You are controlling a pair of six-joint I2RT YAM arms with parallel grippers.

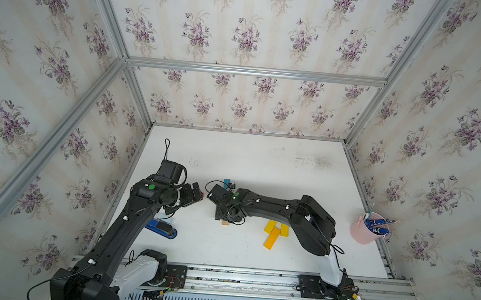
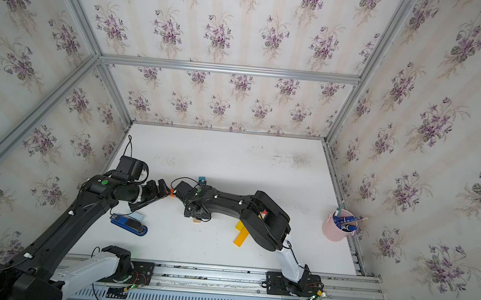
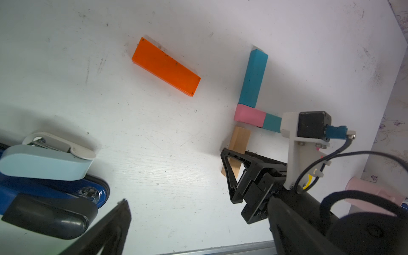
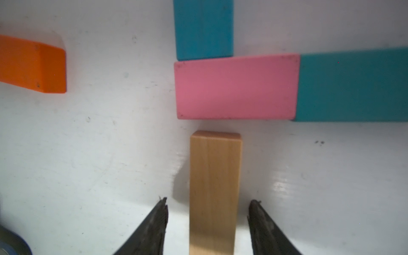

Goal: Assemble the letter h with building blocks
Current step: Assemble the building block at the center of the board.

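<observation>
Task thing: the tan block (image 4: 214, 189) lies flat on the surface (image 4: 88, 165), between the fingers of the right end effector (image 4: 208, 199).
Right end effector: spread, with a gap on each side of the tan block; it pinches nothing.
Left end effector (image 1: 194, 196): spread and empty, off to one side and nearer the orange block (image 3: 165, 66).
Long axis: the tan block runs straight out from the right end effector towards the pink block (image 4: 236, 88). Its far end stops just short of the pink block's long side, not touching.
Neighbours: the pink block butts end to end against a teal block (image 4: 353, 86). A second teal block (image 4: 204, 28) meets the pink block's other long side, roughly in line with the tan block.
Spare pieces: yellow blocks (image 1: 275, 232) lie near the right arm's elbow, well apart from the figure.
Nearer arm: the right, directly over the tan block.
Judgement: the tan block looks like the lower part of the stem. The next move turns on closing the fingers without dragging the block sideways.
</observation>
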